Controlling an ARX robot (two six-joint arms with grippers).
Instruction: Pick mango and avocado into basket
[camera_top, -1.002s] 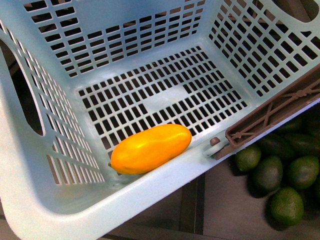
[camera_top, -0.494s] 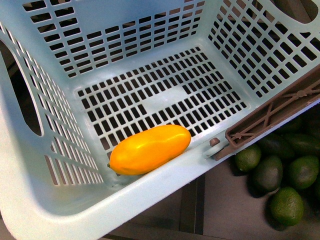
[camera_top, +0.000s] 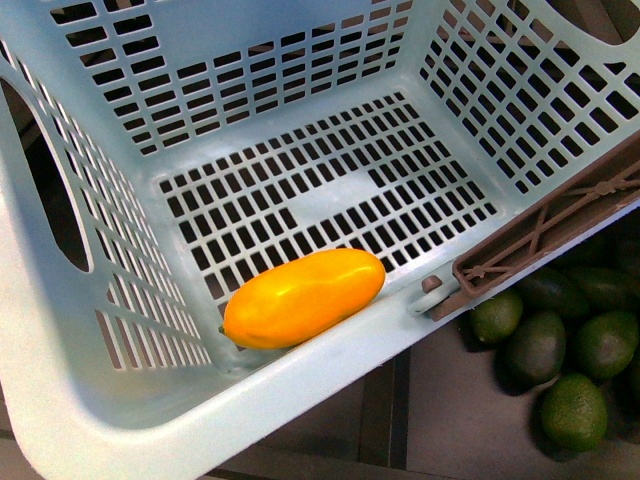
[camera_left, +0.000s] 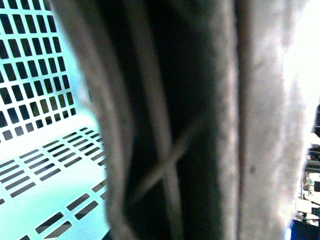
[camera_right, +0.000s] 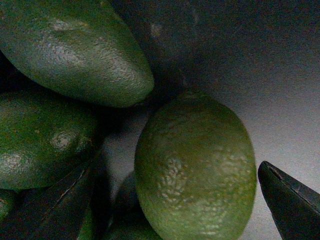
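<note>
Found the mango on the floor of the basket, lengthwise against the near wall, toward the near-left corner. No avocado inside yet, so about half done by the look of it.

Outside, just past the basket's near-right corner and below the brown handle, a heap of avocados on a dark surface. Cannot say which of that heap is the one under the right wrist camera.

In the right wrist view, the right gripper spread open around the avocado. One dark fingertip just beside one flank, apart from the skin. Opposite it, what looks like the other finger, though too dim to be sure. No contact visible on either side. Crowded on that dimmer side by neighbours, near or touching.

Judged firm yet bruisable, fairly heavy for its size, with dull pebbled skin giving fair purchase. Egg-shaped, so apt to slip out if pinched near the narrow end. Best taken across the widest part of the belly and closed on gently, minding the fruit alongside.

Of the left gripper, no fingers seen in any view: open or closed, cannot tell. Left wrist view filled by a blurred close-up of the handle, with slotted basket wall behind.
</note>
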